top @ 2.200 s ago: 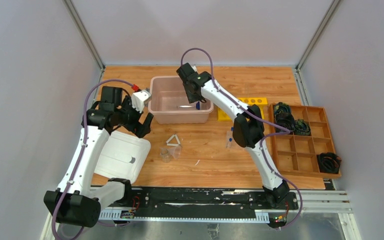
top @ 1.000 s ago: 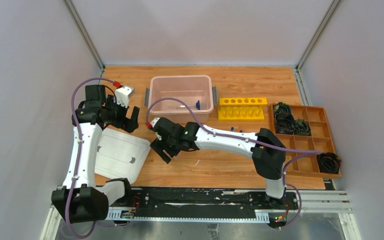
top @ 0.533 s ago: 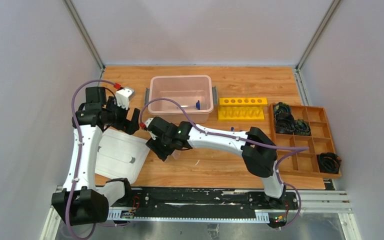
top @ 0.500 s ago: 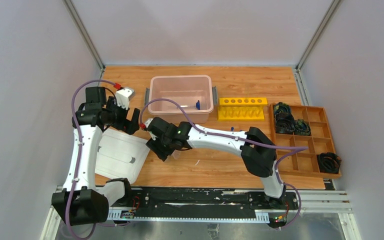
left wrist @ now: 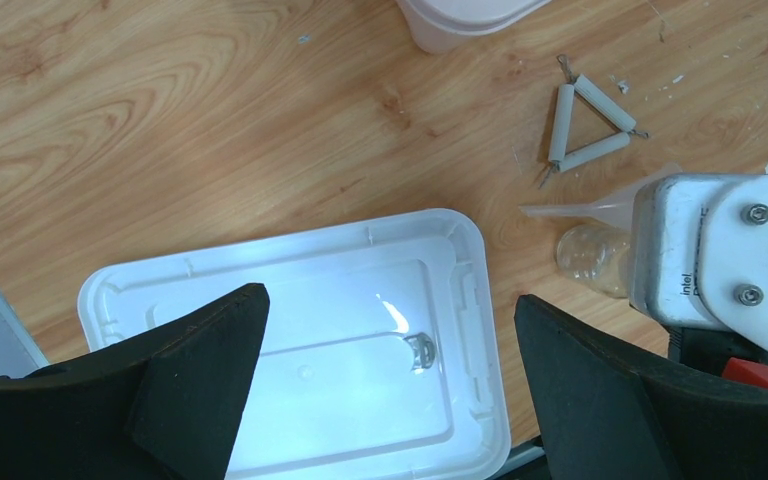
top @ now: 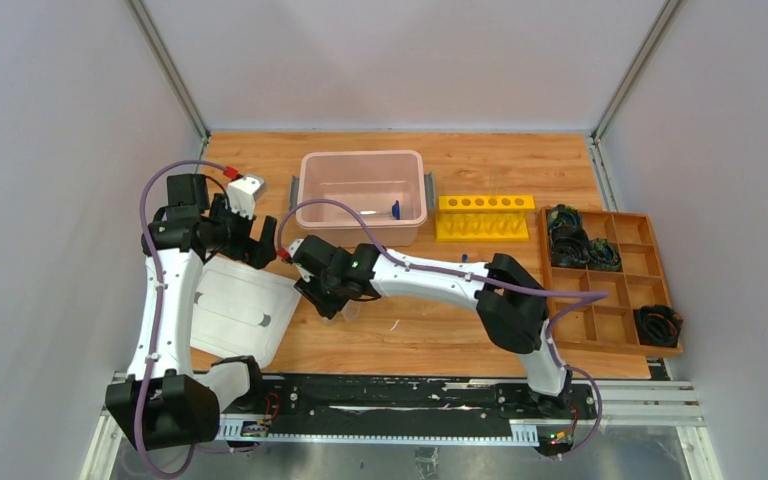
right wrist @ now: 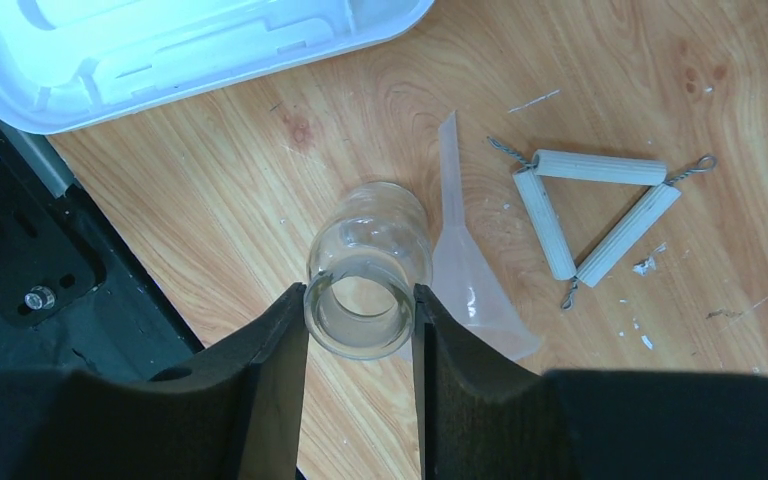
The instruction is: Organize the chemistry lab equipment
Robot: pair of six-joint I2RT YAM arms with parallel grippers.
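A small clear glass jar (right wrist: 368, 262) stands on the wood next to a clear funnel (right wrist: 472, 282) and the small white triangle (right wrist: 595, 212). My right gripper (right wrist: 360, 300) is shut on the jar's rim, with a finger touching each side. In the top view the right gripper (top: 328, 300) is low over the table, left of centre. My left gripper (left wrist: 388, 320) is open and empty above a white lid (left wrist: 290, 340). The left wrist view also shows the jar (left wrist: 590, 258) and the triangle (left wrist: 592, 125). A blue-tipped rod (top: 392, 209) lies in the pink bin (top: 362, 228). A yellow tube rack (top: 485, 217) stands to the right of the bin.
A wooden compartment tray (top: 600, 322) with black coiled items stands at the right edge. The white lid (top: 240, 310) lies at the front left. Small blue-capped tubes (top: 465, 258) show by the right arm's forearm. Grey walls enclose the table.
My right arm swung from over the pink bin down to the jar at front centre-left and edged left onto it. My left gripper drew back to the left.
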